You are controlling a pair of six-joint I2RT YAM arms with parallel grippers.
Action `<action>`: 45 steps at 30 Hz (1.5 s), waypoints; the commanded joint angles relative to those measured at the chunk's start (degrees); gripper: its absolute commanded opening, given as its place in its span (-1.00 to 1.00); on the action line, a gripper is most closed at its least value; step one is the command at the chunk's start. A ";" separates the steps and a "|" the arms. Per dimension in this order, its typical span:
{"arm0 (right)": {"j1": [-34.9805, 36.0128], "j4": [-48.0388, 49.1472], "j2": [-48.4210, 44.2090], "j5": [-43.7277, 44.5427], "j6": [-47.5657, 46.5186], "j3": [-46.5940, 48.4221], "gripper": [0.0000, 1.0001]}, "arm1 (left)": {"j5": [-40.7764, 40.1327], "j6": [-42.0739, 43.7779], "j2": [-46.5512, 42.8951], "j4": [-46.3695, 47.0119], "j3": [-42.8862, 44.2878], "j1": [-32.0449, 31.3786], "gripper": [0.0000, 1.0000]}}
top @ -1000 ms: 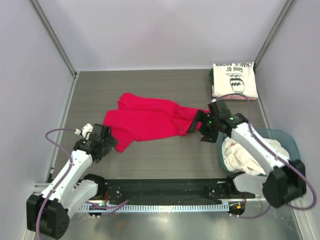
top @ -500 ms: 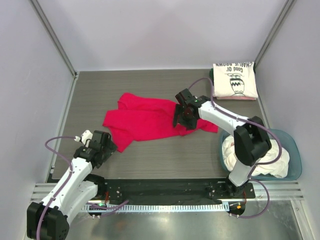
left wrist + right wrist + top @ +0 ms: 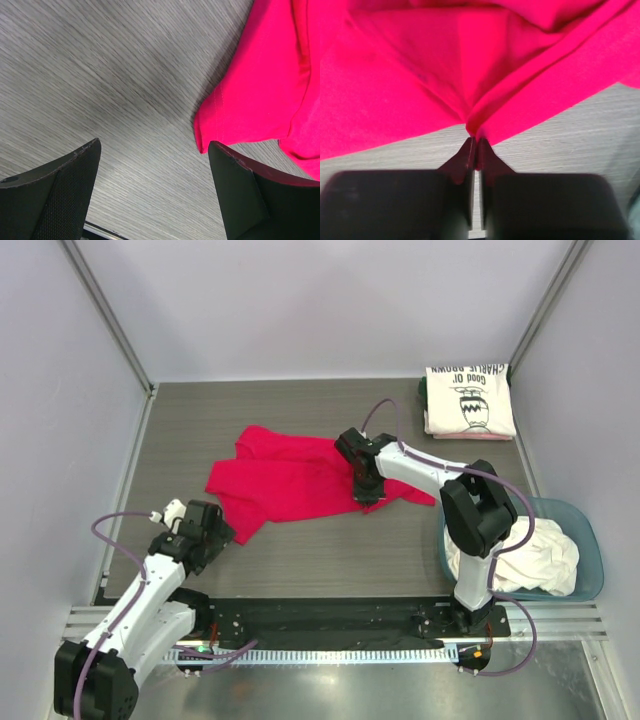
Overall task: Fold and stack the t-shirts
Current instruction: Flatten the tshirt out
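Note:
The crimson red t-shirt (image 3: 290,475) lies crumpled in the middle of the table. My right gripper (image 3: 365,490) is shut on a pinch of its near hem, right of centre. In the right wrist view the red t-shirt (image 3: 420,75) gathers into folds that run into the shut right gripper (image 3: 475,139). My left gripper (image 3: 215,532) stands open just off the shirt's lower left corner. The left wrist view shows that left gripper (image 3: 154,142) over bare table, with the red t-shirt's corner (image 3: 260,90) beside its right finger (image 3: 240,190). A folded cream t-shirt with black print (image 3: 468,400) lies at the back right.
A blue-grey tub (image 3: 590,540) at the right near corner holds crumpled white t-shirts (image 3: 530,555). Metal frame posts rise at the back corners, and walls close in on three sides. The black rail (image 3: 320,620) with the arm bases runs along the near edge.
My right arm came down onto the red t-shirt's near hem and its jaws closed on the cloth. My left gripper drew back slightly toward the near edge, staying open.

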 commanded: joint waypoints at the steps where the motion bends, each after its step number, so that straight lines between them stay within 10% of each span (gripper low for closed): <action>1: 0.43 -2.13 -0.91 4.27 -0.03 2.86 -0.93 | -0.28 -0.16 -0.50 2.01 -0.19 0.37 0.76; 24: -2.65 -6.97 -27.28 7.88 2.79 -4.34 -0.98 | 6.57 -7.02 12.67 15.89 -0.36 0.72 0.63; 30: -5.02 -6.44 -29.38 7.09 1.91 -6.54 -0.98 | 9.29 -7.02 22.60 20.29 1.31 0.72 0.02; 35: -8.27 -6.27 -30.70 5.77 0.59 -7.95 -0.98 | 10.17 -5.53 25.34 20.83 4.46 0.81 -1.00; 45: -11.09 -8.64 -34.48 2.35 -0.81 3.19 -0.98 | -2.91 7.21 11.73 -5.80 35.21 1.16 -1.00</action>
